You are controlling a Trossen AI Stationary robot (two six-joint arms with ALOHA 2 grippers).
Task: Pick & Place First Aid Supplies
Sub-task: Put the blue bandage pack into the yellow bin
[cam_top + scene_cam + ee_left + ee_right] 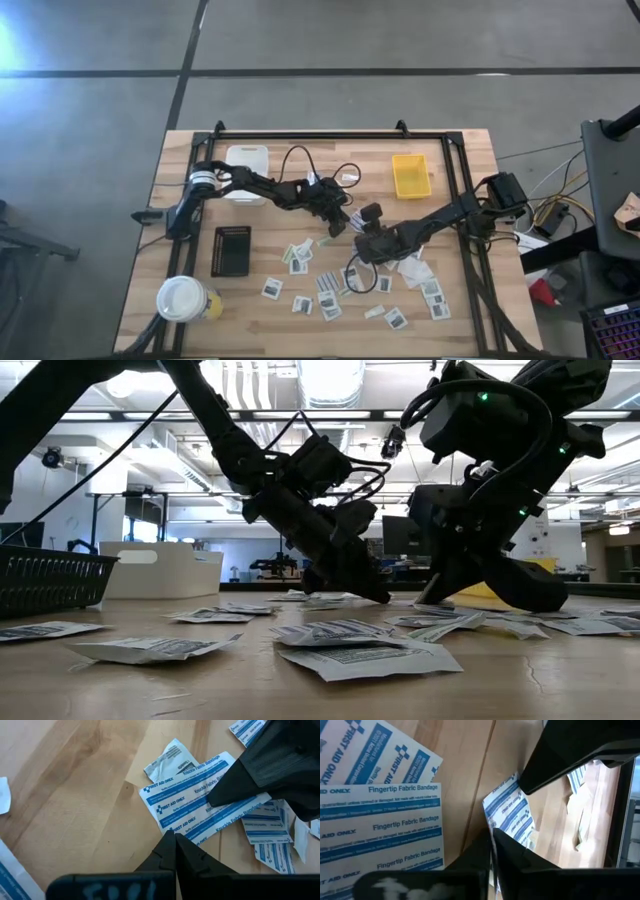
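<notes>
Many small white first aid packets (325, 297) lie flat on the wooden table. A blue-striped knuckle bandage packet (192, 795) is near the middle, and both grippers meet at it. My left gripper (174, 838) comes from the table's left, shut, with its tips at the packet's edge. My right gripper (492, 840) comes from the right, slanting down, shut at the same packet (512, 815). In the high view the left gripper (340, 228) and the right gripper (358, 240) stand close together. My left gripper's shut fingertips (167, 842) meet the packet's long edge (181, 831), slanting down from the table's left. Whether they press on it or only stand at it, I cannot tell. The packet is tilted up off the table. My right gripper pinches a thin white edge of the packet (492, 831) between its two fingers, slanting down from the table's right. The packet's striped face (510, 812) spreads out past the fingertips, low over the wood.
A white tray (246, 160) and a yellow tray (410, 175) stand at the far side, a black tray (231, 250) at the left, a white-lidded cup (182, 298) at the near left. Larger fingertip bandage packets (380, 830) lie beside the right gripper. A cable loop (357, 278) on my right arm hangs above the packets.
</notes>
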